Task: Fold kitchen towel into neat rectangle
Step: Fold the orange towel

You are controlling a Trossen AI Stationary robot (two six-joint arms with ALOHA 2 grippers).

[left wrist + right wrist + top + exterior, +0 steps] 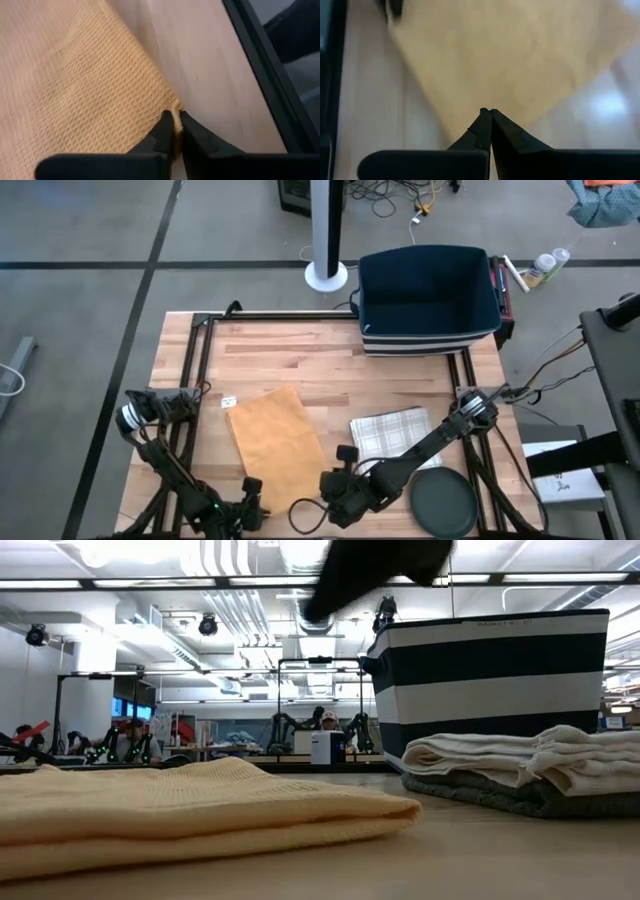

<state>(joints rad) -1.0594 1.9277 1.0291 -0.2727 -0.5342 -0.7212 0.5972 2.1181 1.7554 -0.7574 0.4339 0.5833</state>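
Hands first, at the near edge of the worktop (300, 350): my left hand (174, 125) is clenched on a near corner of the yellow kitchen towel (275, 440), a small pinch of waffle weave bunched between its fingertips. My right hand (490, 116) hangs above the towel's other near corner, fingers pressed together; whether any cloth is caught between them I cannot tell from my wrist view.

That towel lies flat, slightly askew, left of the worktop's middle, reaching from the near edge toward the centre. I judge the step in hand to be gripping both near corners for a fold away from me. To do it well, I should confirm the right hand really has cloth, lift both corners together and level, keep the edge taut between them, and lay it squarely on the far edge so the sides line up.

Further right rests a folded plaid towel (393, 432), with a dark round plate (445, 502) near it. At the far edge stands the striped bin (428, 300).
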